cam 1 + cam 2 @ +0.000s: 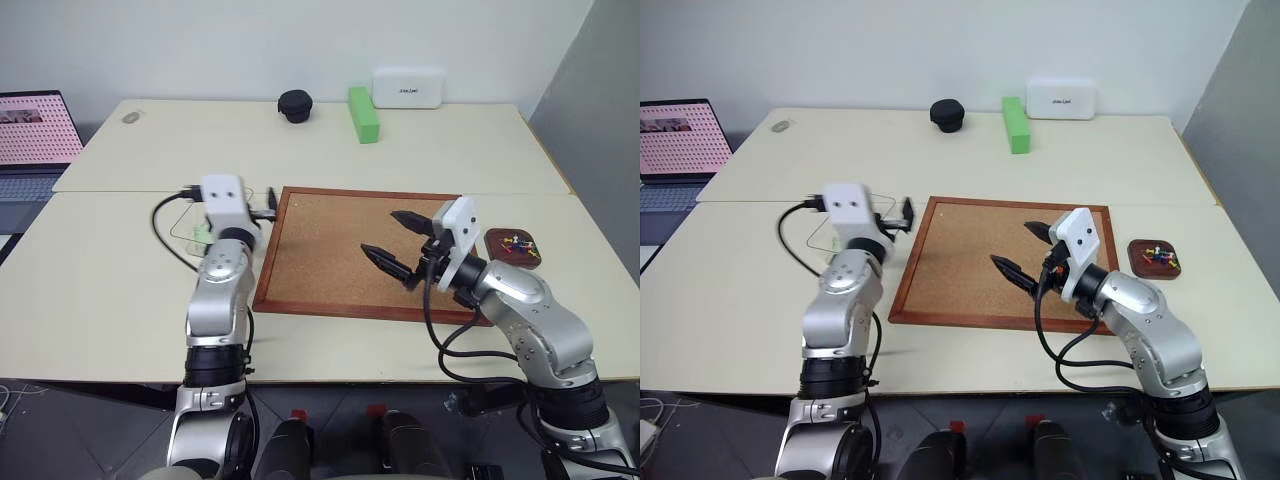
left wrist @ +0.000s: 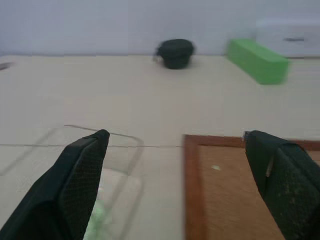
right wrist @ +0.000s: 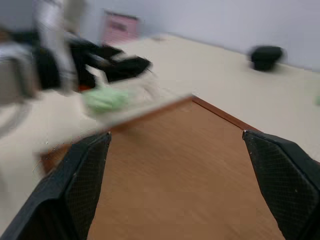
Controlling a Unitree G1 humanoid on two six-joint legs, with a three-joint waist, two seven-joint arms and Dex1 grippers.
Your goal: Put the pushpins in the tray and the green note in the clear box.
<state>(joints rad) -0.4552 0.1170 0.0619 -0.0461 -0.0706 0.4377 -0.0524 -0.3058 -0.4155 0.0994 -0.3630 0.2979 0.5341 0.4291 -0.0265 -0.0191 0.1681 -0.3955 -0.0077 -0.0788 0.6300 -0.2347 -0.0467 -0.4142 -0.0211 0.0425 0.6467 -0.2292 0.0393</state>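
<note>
1. A pale table (image 1: 330, 150) against a white wall fills the frame, with a cork board (image 1: 350, 250) at its centre.
2. The left gripper (image 2: 175, 165), jaws spread wide and empty, hovers left of centre over the clear box (image 2: 120, 145), where the green note (image 2: 97, 217) lies.
3. The right gripper (image 1: 395, 240), fingers apart and empty, hangs over the board.
4. At centre right, the tray (image 1: 512, 248) holds the multicoloured pushpins (image 1: 517, 242).
</note>
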